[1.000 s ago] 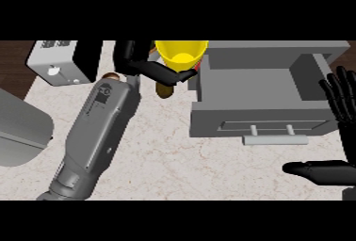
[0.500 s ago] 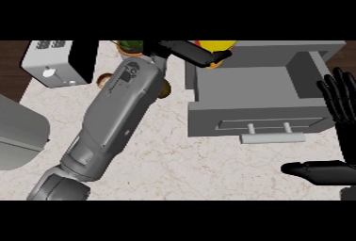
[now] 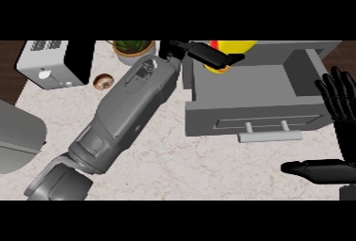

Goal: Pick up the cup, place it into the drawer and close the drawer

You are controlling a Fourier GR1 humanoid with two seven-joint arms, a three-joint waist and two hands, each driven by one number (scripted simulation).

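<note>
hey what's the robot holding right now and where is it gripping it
The left hand holds the yellow cup by its side, fingers curled across it, above the open drawer's back edge. The right hand rests open, holding nothing.

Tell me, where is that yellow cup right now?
In the head view the yellow cup is held in the left hand near the top, at the back-left corner of the open drawer.

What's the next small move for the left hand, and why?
Probably lower the yellow cup a little further into the open drawer, then release. The left hand is curled round the cup at the drawer's back left corner, above the rim rather than down inside. The right hand rests open at the right edge, beside the drawer.
</note>
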